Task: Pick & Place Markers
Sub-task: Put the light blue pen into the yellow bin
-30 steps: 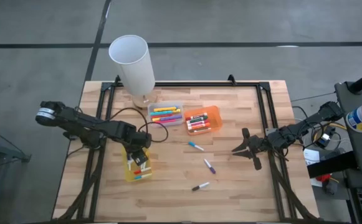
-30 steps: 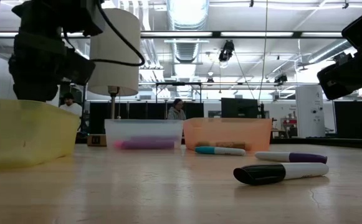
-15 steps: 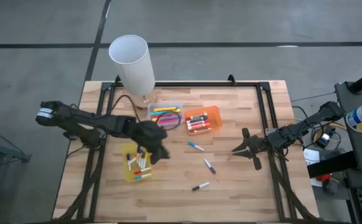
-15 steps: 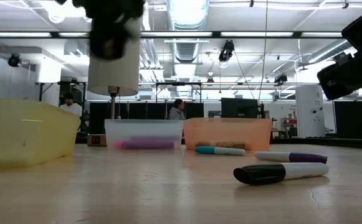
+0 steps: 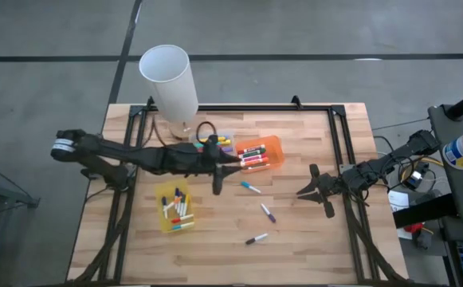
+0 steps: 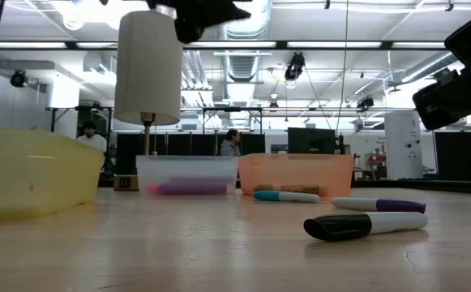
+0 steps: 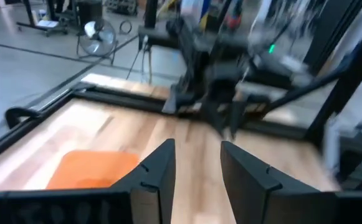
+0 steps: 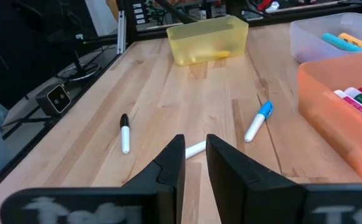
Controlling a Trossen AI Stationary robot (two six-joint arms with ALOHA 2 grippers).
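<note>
**Left gripper empty over the middle trays**

The left gripper (image 5: 217,185) hangs with fingers spread, holding nothing, between the clear tray (image 5: 212,146) and orange tray (image 5: 260,153). Right of it three markers (image 5: 261,213) lie loose on the table (image 5: 295,239). Others fill the yellow tray (image 5: 175,210) at left. The right gripper (image 5: 304,191) waits at right, narrowly parted, empty.

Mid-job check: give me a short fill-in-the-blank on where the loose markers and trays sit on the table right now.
1. The number of loose markers lying on the bare wooden table is ____.
2. The black-capped white marker lies nearest the table's front edge; the one nearest the translucent orange plastic tray has a ____ cap.
3. The left hand hangs between the orange tray and the translucent ____ tray.
4. The right hand holds ____.

Missing words: three; blue; yellow; nothing
</note>
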